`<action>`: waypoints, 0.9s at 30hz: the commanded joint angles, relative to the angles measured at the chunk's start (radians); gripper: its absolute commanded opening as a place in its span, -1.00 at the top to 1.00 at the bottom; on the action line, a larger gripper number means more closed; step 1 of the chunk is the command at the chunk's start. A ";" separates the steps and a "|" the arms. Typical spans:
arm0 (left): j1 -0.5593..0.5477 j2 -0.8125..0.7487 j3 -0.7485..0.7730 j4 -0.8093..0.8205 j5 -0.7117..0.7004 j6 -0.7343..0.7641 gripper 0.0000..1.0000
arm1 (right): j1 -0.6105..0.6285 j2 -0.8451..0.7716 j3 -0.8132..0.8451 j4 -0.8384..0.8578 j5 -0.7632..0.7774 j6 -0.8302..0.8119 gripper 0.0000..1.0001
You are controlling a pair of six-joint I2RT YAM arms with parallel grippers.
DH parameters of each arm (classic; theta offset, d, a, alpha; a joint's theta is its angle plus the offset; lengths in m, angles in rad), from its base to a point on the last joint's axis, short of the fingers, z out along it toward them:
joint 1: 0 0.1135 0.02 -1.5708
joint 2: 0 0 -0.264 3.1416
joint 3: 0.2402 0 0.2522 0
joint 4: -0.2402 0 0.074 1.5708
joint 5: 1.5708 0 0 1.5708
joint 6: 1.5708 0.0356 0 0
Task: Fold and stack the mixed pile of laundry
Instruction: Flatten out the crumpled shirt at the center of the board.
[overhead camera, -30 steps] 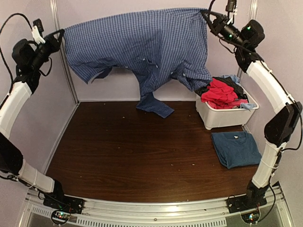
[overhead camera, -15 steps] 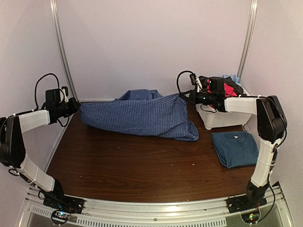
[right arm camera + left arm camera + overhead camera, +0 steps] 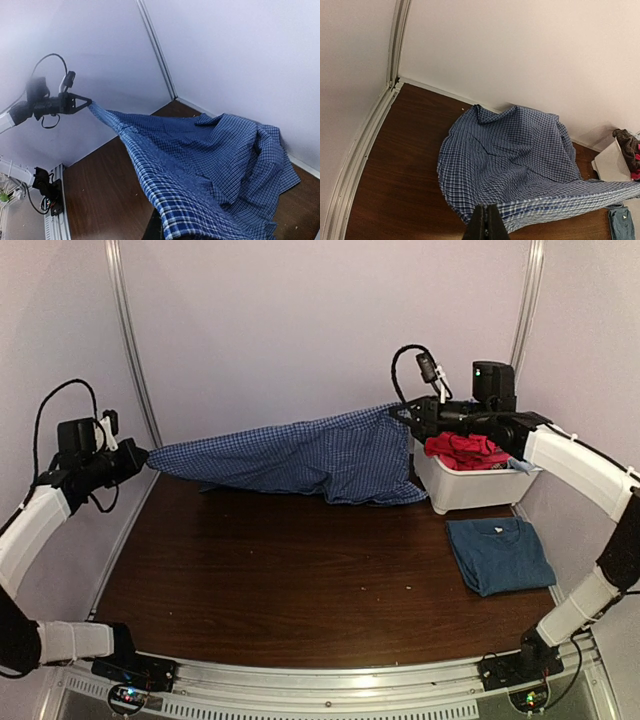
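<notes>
Rail (image 3: 330, 680), metal, at the near edge; both arm bases are bolted to it.

Table (image 3: 280, 580): dark wood grain, smooth, with a few pale specks. The stretch below and between the two sets of jaws carries only the shirt's lower folds.

T-shirt (image 3: 500, 555): dark blue, soft knit, folded to a flat rough rectangle. It lies on the table nearer than the right gripper (image 3: 397, 412) and below it, well apart.

Bin (image 3: 470, 492): white plastic, straight walls, sitting under the right wrist, just behind the jaws. Red clothes (image 3: 462, 448) are heaped crumpled above its rim. The bin's left wall stands just beside the shirt's hanging end; contact cannot be told.

Shirt (image 3: 300, 455): thin woven cloth in a small blue-and-white check, spanning jaw to jaw.
- Left gripper (image 3: 143, 452): fingers pressed together on one corner; cloth pinched between them in the wrist view.
- Right gripper: jaws clamped on the opposite edge, held higher.
- Top edge is taut and slopes down from the right jaws to the left.
- The cloth below sags in soft folds and bunches on the table toward the back.

Wall (image 3: 320, 330): plain, pale, behind both grippers, with metal posts (image 3: 125, 330) at the corners.
</notes>
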 commanded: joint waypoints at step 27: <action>-0.069 0.129 -0.196 -0.106 0.016 -0.041 -0.04 | 0.137 0.270 -0.306 -0.070 0.130 0.155 0.01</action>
